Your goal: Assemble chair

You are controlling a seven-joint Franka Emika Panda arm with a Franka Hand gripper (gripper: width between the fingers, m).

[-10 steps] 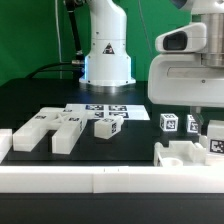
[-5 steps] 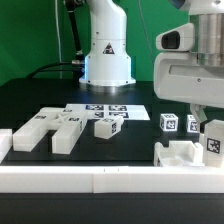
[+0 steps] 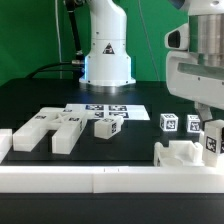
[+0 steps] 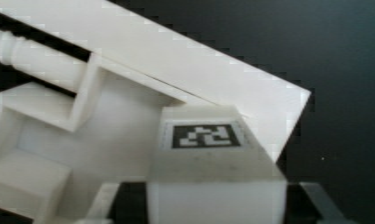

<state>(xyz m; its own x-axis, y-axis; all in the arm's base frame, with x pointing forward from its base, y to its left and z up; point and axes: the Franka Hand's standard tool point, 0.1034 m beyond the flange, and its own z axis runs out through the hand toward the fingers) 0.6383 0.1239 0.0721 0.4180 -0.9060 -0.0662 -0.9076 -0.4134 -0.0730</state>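
Observation:
My gripper is at the exterior view's right, shut on a white tagged chair block, which it holds upright in the corner of a notched white chair piece by the front rail. In the wrist view the block fills the space between my gripper's dark finger pads, at the corner of that piece, beside the flat front rail. Flat notched chair pieces lie at the left, a small tagged block in the middle, and two small tagged posts further right.
The marker board lies flat in front of the robot base. A long low white rail runs along the front edge. A green backdrop stands behind the black table.
The hand has turned in place. The held block stays in about the same place in the corner of the notched piece. The loose parts have not moved.

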